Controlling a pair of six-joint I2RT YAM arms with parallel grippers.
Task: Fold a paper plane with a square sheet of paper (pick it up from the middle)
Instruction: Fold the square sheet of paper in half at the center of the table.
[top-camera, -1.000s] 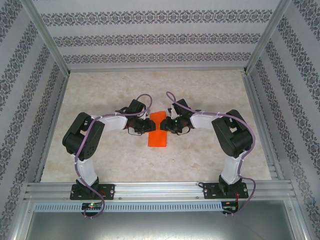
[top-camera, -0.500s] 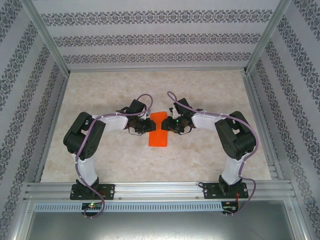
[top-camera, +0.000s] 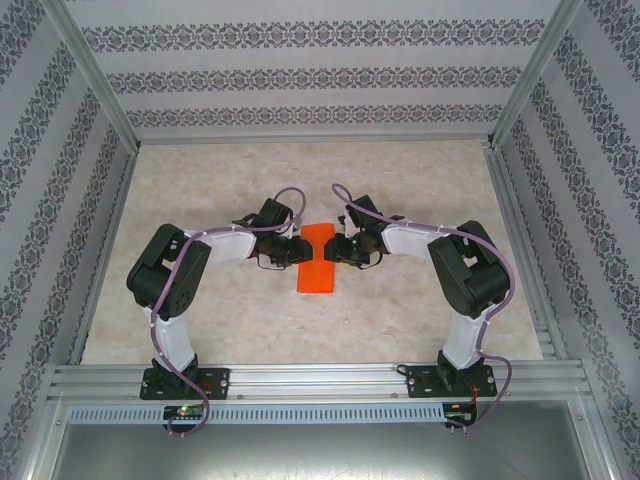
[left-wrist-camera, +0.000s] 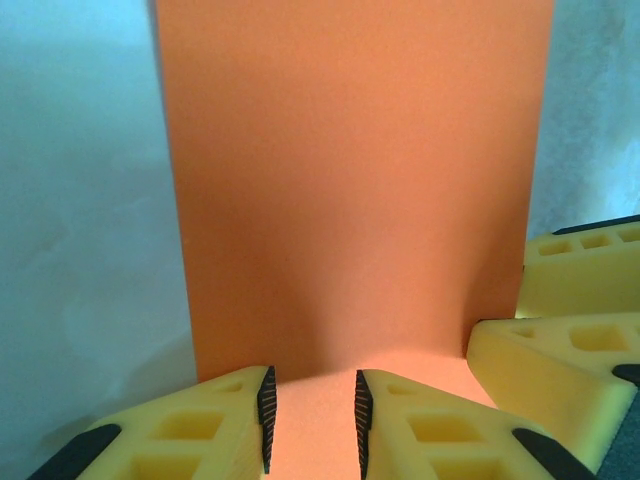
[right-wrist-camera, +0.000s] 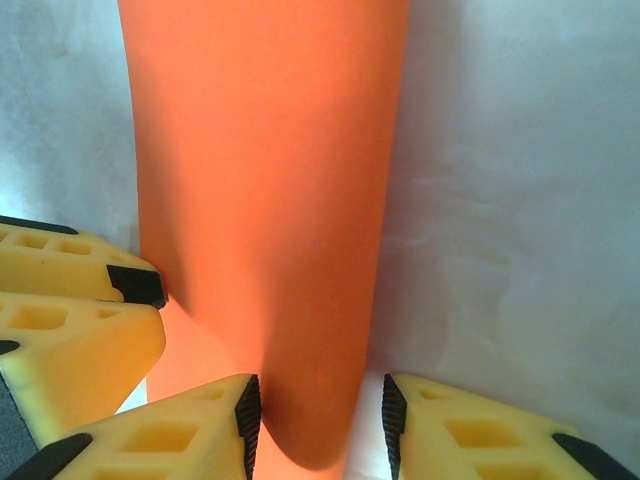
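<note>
Square sheet of paper (top-camera: 317, 265), partly curled, near the table's (top-camera: 420, 180) centre. Left gripper (left-wrist-camera: 311, 420) and right gripper (right-wrist-camera: 320, 425) flank it, jaws spread at its sides.

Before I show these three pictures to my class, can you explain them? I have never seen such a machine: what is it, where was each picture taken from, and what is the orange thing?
It is a pair of robot arms bolted at the near edge of a pale table. The wide picture looks down from above and behind them. The two close-ups come from cameras on the wrists, so each shows its own yellow fingers at the bottom. The left claw and right claw meet at a sheet of orange paper lying mid-table. Each claw's fingers stand apart, one claw on each side of the paper's middle, which looks bowed; neither is pinched shut.
</note>
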